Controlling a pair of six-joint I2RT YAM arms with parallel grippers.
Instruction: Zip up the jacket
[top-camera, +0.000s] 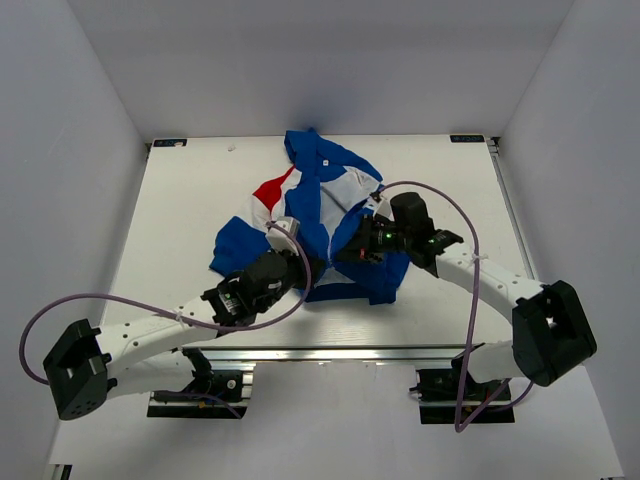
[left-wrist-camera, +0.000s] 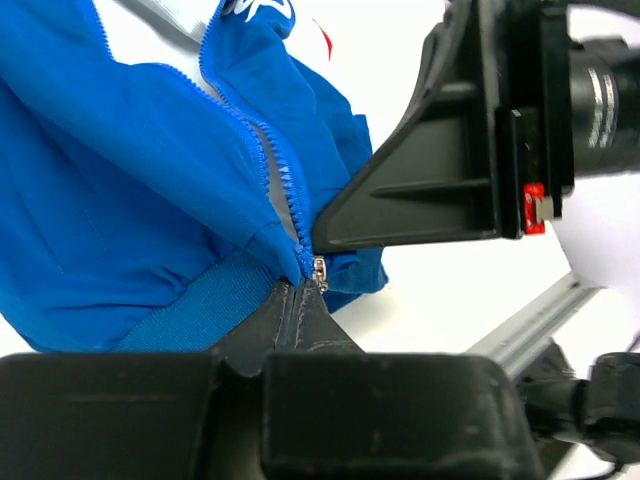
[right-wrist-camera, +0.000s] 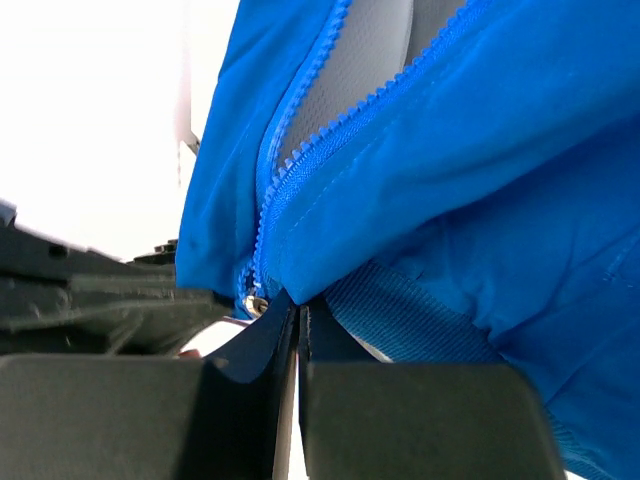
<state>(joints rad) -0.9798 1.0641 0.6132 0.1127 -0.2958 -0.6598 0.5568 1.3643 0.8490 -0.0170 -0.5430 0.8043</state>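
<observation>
Your left gripper jaws pinch the jacket hem beside the zipper slider; right gripper jaws clamp the hem too. Zipper teeth gape above. Jacket lies crumpled mid-bench.

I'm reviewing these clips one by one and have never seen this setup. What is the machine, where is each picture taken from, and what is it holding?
Two robot arms are bolted at the near edge of a white table. The overhead picture looks down from behind them; the other two come from cameras on each wrist, looking past that arm's own fingers. A small blue jacket with red and white panels lies crumpled on the table. The left gripper and right gripper both look pinched shut on the jacket's bottom hem, either side of the metal zipper slider. Above it, the zipper teeth are still apart.
</observation>
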